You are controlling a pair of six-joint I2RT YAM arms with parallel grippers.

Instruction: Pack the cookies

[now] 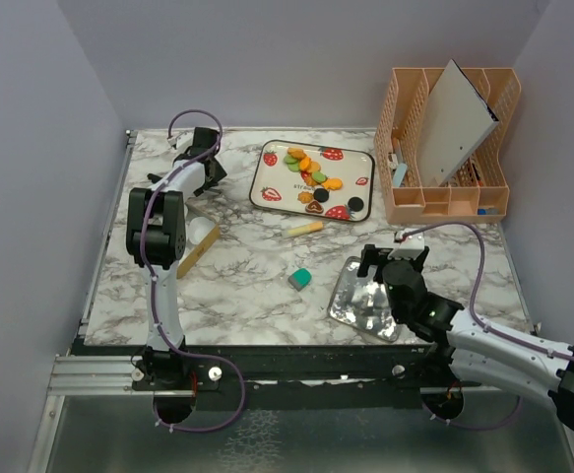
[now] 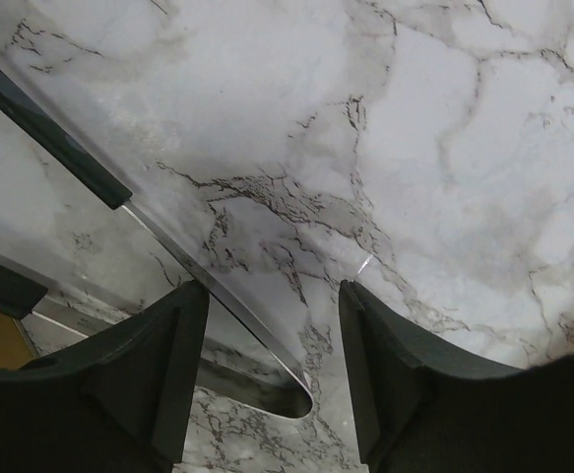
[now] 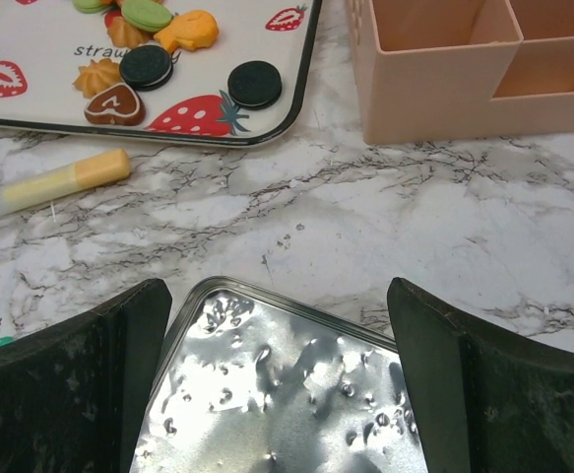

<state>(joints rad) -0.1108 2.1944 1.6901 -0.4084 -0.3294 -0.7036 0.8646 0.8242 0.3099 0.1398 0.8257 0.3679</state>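
Here, the white marble-patterned tabletop (image 1: 237,296) carries at its far side a white rectangular tray with strawberry prints (image 1: 267,175). A shiny silver metal tin (image 1: 360,301) lies near the right arm. The right tool (image 3: 277,325) hangs just above this tin with fingers wide apart and empty. The left tool (image 2: 272,340), far left, is also spread and holds nothing. The small coloured toy cookies (image 1: 311,175) all lie heaped on the tray, none packed yet.
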